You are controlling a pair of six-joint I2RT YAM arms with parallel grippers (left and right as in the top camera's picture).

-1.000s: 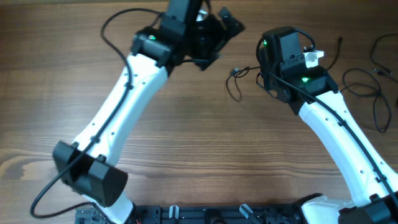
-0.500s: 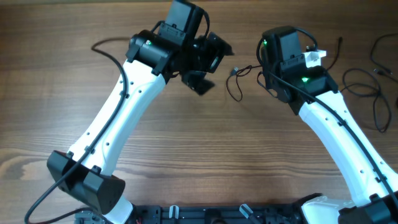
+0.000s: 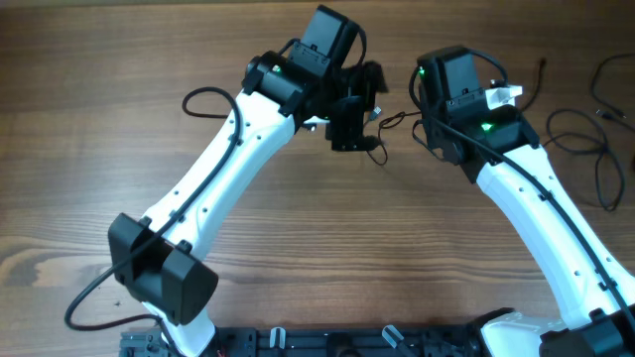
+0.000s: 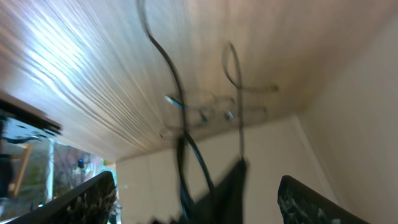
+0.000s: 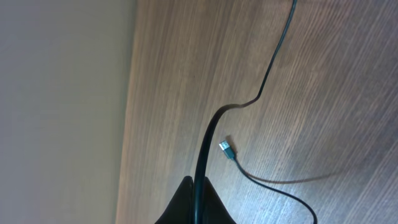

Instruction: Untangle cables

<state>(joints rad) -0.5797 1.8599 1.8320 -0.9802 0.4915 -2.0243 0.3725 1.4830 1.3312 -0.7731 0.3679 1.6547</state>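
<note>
A thin dark cable (image 5: 273,62) runs across the wood and ends up pinched in my right gripper (image 5: 198,186), which is shut on it. A second cable's silvery plug end (image 5: 227,149) lies loose just beside it. From overhead, that short cable stretch (image 3: 389,121) spans the gap between the two grippers. My left gripper (image 3: 357,111) hovers right at it, close to the right gripper (image 3: 427,121). The left wrist view is blurred: its fingers (image 4: 81,199) stand wide apart, open, with the cable (image 4: 168,56) ahead and a dark shape between them.
More thin cable loops (image 3: 580,139) lie on the wood at the far right, with another strand (image 3: 605,94) near the right edge. The left arm's own thick black wire (image 3: 203,99) arches over the table's left middle.
The left arm has swung right and come up against the cable stretch beside the right gripper, its jaws a little narrower. The right arm has stayed still.
</note>
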